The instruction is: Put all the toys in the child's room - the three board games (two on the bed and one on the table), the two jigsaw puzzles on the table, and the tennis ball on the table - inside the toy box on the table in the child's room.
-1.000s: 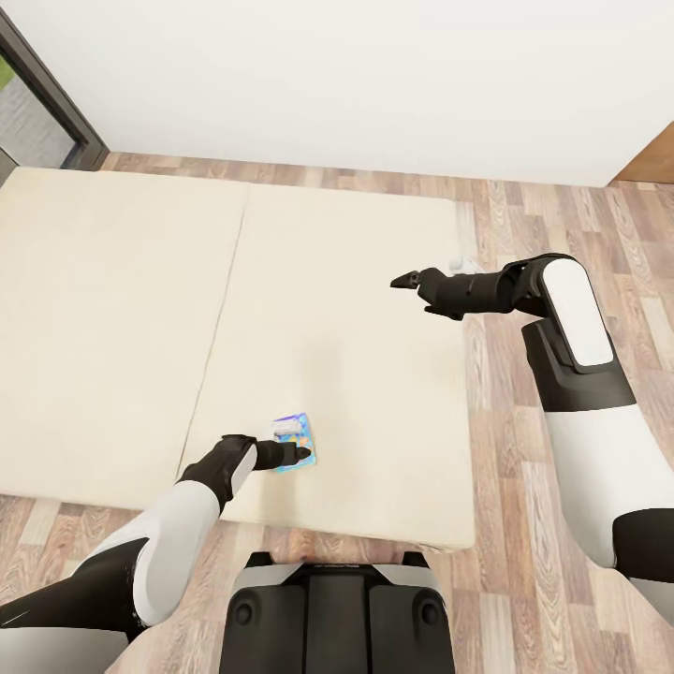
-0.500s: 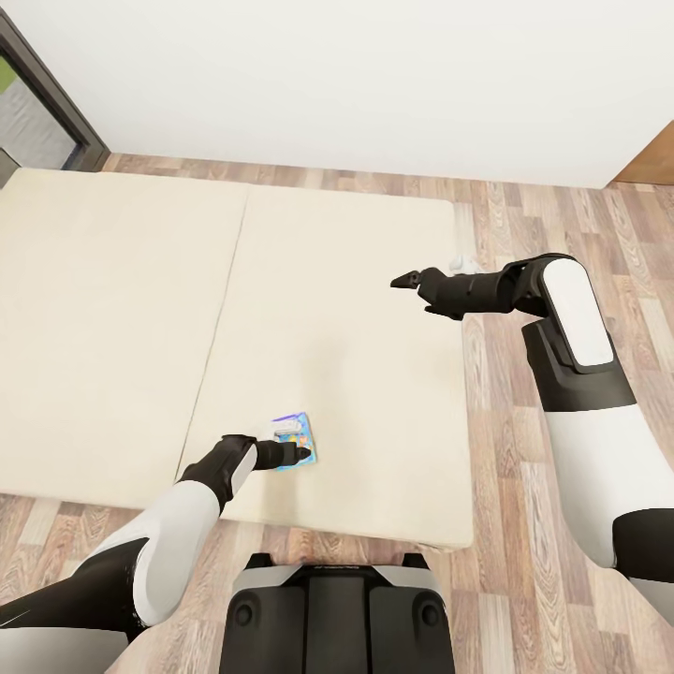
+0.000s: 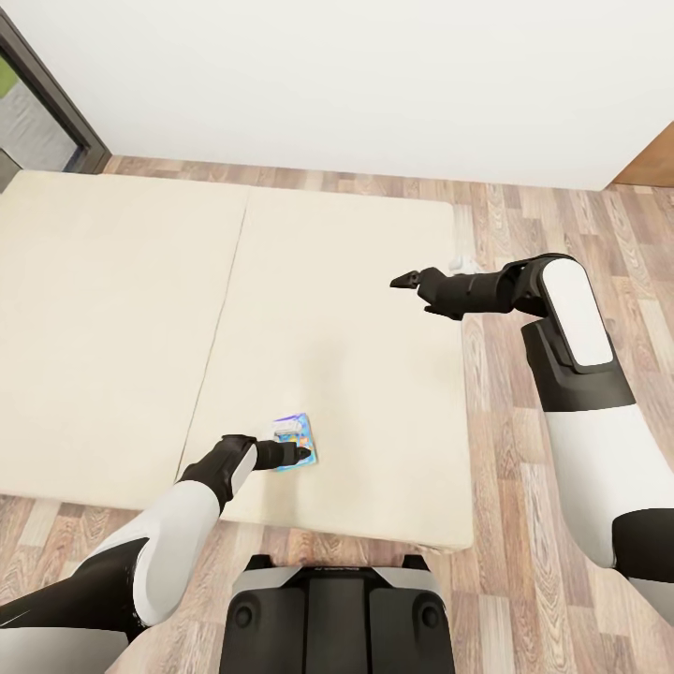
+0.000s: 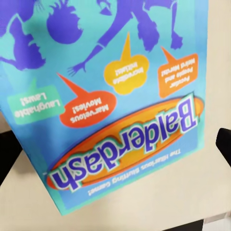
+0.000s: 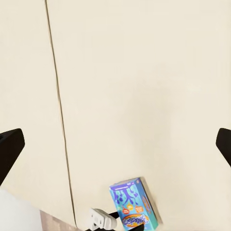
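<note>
Honestly nothing has changed over the last second: the left gripper (image 3: 298, 456) sits in the same spot, low over the small blue printed Balderdash board game box (image 3: 296, 440), which lies flat near the front edge of the wide beige mattress of the bed (image 3: 122, 318). I can't tell if its fingers have clamped yet, so the pickup looks stalled. The right gripper (image 3: 404, 280) hangs spread open and empty above the mattress. Wood-plank floor (image 3: 562, 225) and a plain white wall (image 3: 374, 84) beyond.

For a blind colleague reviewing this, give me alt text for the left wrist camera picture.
Close-up of a blue board game box printed "Balderdash", with purple figures and coloured speech bubbles, lying flat on the beige bed. Dark fingertips of the left gripper show either side of the box.
</note>
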Robot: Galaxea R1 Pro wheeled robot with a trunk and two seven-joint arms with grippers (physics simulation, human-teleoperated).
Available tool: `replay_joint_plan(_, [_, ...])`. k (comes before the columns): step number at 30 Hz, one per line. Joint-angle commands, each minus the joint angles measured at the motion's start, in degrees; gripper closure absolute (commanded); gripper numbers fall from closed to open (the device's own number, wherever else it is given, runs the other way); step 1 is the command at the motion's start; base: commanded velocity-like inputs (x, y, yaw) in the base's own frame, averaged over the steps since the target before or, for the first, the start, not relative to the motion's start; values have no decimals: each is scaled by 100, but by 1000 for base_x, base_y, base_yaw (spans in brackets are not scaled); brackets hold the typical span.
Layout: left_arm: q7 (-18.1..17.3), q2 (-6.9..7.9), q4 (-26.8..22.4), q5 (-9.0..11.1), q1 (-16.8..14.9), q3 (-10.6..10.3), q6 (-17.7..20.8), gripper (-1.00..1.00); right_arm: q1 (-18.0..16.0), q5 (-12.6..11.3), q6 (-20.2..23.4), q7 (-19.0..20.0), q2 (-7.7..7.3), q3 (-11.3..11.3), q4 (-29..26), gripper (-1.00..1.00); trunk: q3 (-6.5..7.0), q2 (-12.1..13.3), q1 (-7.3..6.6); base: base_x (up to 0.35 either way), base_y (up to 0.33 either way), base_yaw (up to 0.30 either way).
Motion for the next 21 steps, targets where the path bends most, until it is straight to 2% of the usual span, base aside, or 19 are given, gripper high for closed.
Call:
replay_joint_plan(1, [-38, -6, -14, -61, -1, 47, 34, -100, -5, -51, 3, -58, -6, 9, -4, -100, -5, -9, 3, -28, 0, 0])
replay_joint_plan(21, [-36, -9, -15, -62, -1, 47, 36, -100, -5, -58, 3, -58, -16, 9, -4, -100, 34, -9, 3, -8, 0, 0])
